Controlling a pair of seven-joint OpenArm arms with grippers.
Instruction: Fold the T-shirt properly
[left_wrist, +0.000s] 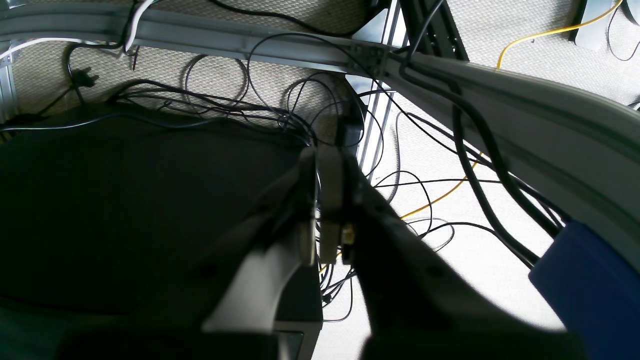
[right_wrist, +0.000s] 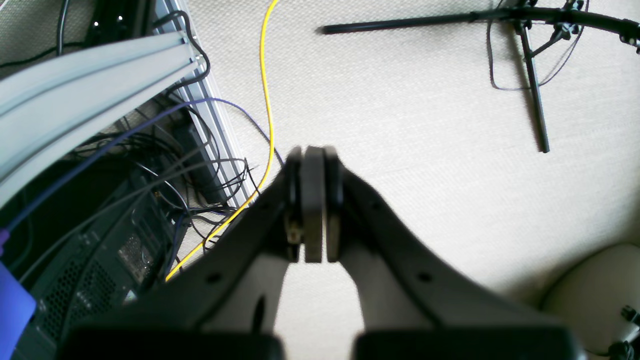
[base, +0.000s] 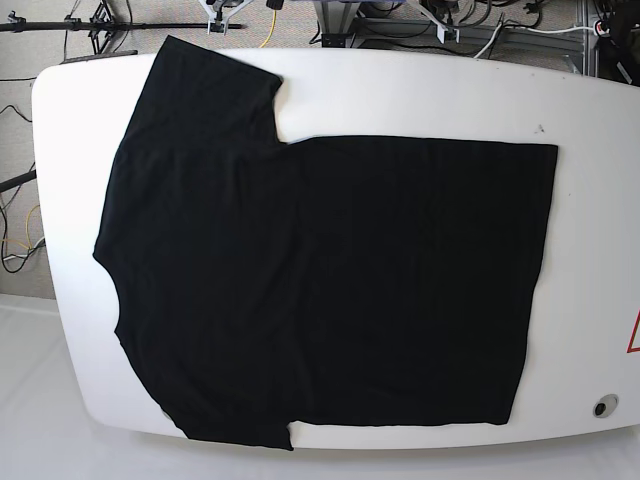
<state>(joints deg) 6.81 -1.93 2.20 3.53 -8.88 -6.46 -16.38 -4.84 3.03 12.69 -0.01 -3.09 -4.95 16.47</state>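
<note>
**One Black Shirt Flat on the Table, Both Grippers Shut**

One big plain black cloth T-shirt (base: 330, 290) lay spread flat on one white rectangular table (base: 590, 250). It had two short sleeves. One sleeve pointed to the far left corner of the table, and the other hung a little over the near edge. The straight bottom edge of the shirt sat toward the right side of the table. No gripper was seen in the table view, so the shirt was away from both sets of fingers.

The left gripper (left_wrist: 325, 210) had its two fingers pressed together with nothing between them. Behind its fingertips ran many thin black cables (left_wrist: 280, 107) over the pale carpet, and one grey metal rail (left_wrist: 525, 120) crossed above and to the right of them.

The right gripper (right_wrist: 312, 205) also had its two fingers pressed tight with nothing held. Just left of those fingers ran one long yellow cable (right_wrist: 267, 100). Farther left sat one grey metal frame bar (right_wrist: 85, 85). Far beyond the fingertips, to the right, one black stand (right_wrist: 532, 80) lay on the carpet.
</note>
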